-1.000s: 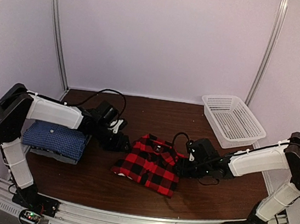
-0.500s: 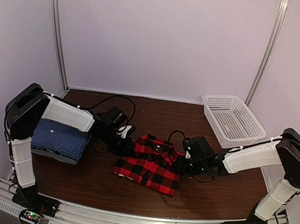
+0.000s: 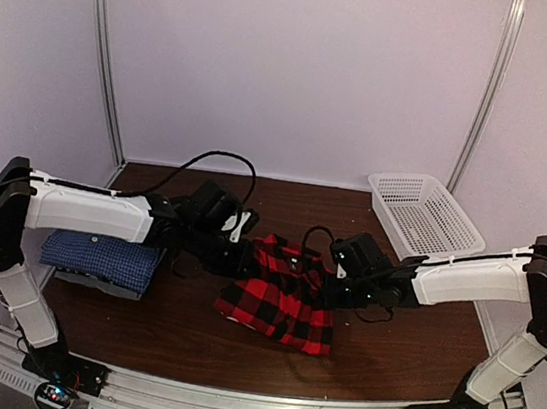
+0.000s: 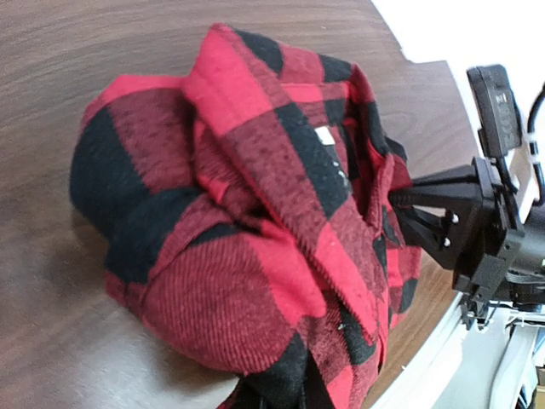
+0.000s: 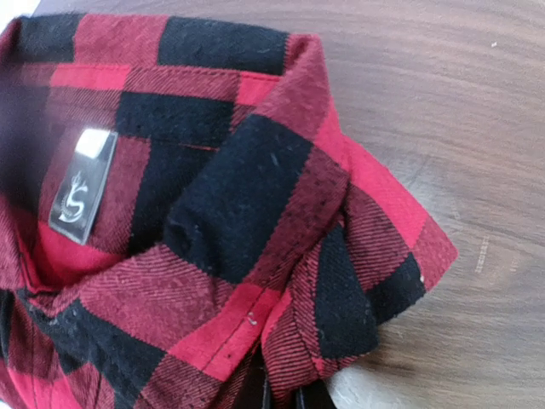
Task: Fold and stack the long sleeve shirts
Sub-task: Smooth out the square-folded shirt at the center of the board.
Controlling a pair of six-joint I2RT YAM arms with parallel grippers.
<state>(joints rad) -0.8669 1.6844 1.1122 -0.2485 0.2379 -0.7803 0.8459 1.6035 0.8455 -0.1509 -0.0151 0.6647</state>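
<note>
My left gripper and right gripper are each pinched tight on the plaid shirt at mid-table. They've drawn inward and lifted, bunching it. I judge it's mid-fold.

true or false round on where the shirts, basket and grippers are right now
The plaid shirt lies in the white basket. False: it is on the table, apart from the basket.
The right gripper is shut on the plaid shirt. True.
The blue checked shirt sits folded at the table's left side. True.
The plaid shirt is stacked on the blue checked shirt. False: they lie apart.
The left gripper hovers over the basket. False: it grips the plaid shirt's other side.
</note>
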